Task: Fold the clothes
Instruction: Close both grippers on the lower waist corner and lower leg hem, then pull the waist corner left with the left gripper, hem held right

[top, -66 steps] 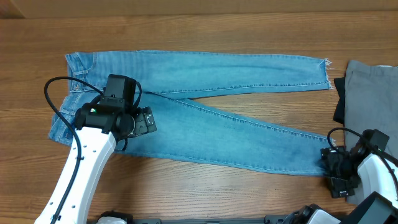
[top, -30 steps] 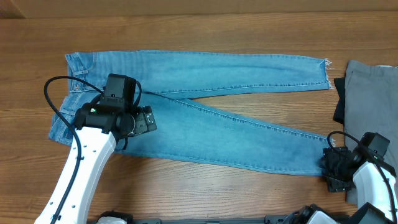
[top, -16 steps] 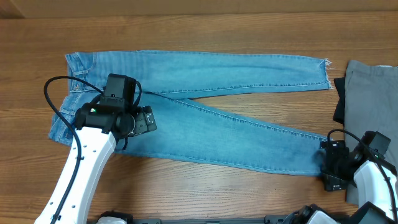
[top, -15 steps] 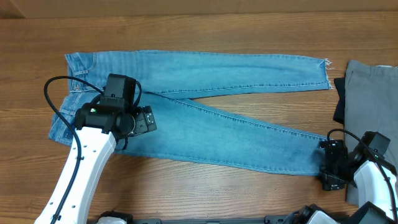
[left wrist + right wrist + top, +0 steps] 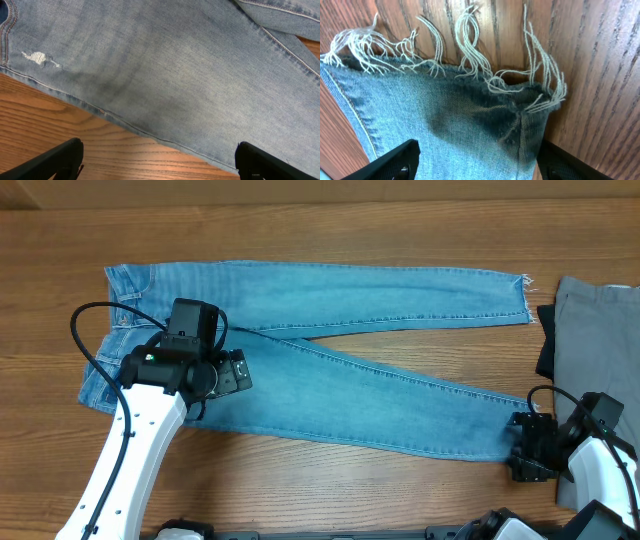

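Overhead shows the jeans (image 5: 400,290) flat across the desk (image 5: 350,490), waist toward its left edge. The right gripper (image 5: 520,448) straddles the near leg's frayed hem (image 5: 470,75), fingers apart, probably to lift it for folding. The left gripper (image 5: 235,373) hovers over the thigh, spread wide.

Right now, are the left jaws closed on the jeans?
No, the left wrist view shows the left jaws wide apart above the jeans, which lie flat with nothing pinched.
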{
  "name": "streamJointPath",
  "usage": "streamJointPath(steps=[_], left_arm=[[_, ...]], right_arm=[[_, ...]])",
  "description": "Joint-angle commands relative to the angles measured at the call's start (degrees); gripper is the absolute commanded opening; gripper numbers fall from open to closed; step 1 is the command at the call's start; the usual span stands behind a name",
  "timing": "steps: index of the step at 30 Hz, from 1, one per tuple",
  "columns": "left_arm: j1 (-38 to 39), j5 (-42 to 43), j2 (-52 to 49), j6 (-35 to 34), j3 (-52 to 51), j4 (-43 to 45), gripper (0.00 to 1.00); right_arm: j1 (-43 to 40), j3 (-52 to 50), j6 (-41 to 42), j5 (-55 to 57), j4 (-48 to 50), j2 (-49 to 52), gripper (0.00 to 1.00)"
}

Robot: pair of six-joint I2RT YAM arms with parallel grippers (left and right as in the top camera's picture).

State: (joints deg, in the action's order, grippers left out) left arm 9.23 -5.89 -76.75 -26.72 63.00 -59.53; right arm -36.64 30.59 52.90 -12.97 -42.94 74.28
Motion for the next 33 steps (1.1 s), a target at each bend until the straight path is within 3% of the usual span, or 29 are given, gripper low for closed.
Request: streamJointPath(steps=[1,4,13,15,18,19,20,27,33], left_arm=[[-0.3,1.1,-0.1,-0.7,-0.2,0.0,1.00],[-0.3,1.1,-0.1,-0.7,-0.2,-0.2,1.00],[-0.3,1.1,-0.1,-0.8,-0.2,-0.2,1.00],[-0.3,1.1,-0.1,-0.8,-0.2,-0.2,1.00],[-0.3,1.1,-0.1,-0.8,-0.2,-0.1,1.00],[-0.3,1.1,-0.1,-0.8,-0.2,-0.1,1.00],[-0.3,1.0,-0.1,-0.7,-0.2,-0.2,1.00],[-0.3,1.0,-0.1,-0.7,-0.2,0.6,1.00],[-1.1,-1.0,-0.1,-1.5,1.3,1.1,1.00]], right_arm=[[0.3,-3.2,2.1,7.0,0.2,3.7,0.73],[0.3,-3.2,2.5,7.0,0.7,5.5,0.76],[0.3,-3.2,4.0,6.9,5.1,15.3,0.73],[0.3,-3.2,3.9,6.9,5.4,16.2,0.60],[0.3,-3.2,2.4,6.5,5.5,16.2,0.17],[0.3,-3.1,2.4,6.5,5.4,16.2,0.07],[0.3,-3.1,2.3,6.5,5.4,16.2,0.04],[0.6,1.7,0.4,6.6,-2.0,15.7,0.04],[2.0,16.9,-4.4,12.0,-16.5,12.7,0.04]])
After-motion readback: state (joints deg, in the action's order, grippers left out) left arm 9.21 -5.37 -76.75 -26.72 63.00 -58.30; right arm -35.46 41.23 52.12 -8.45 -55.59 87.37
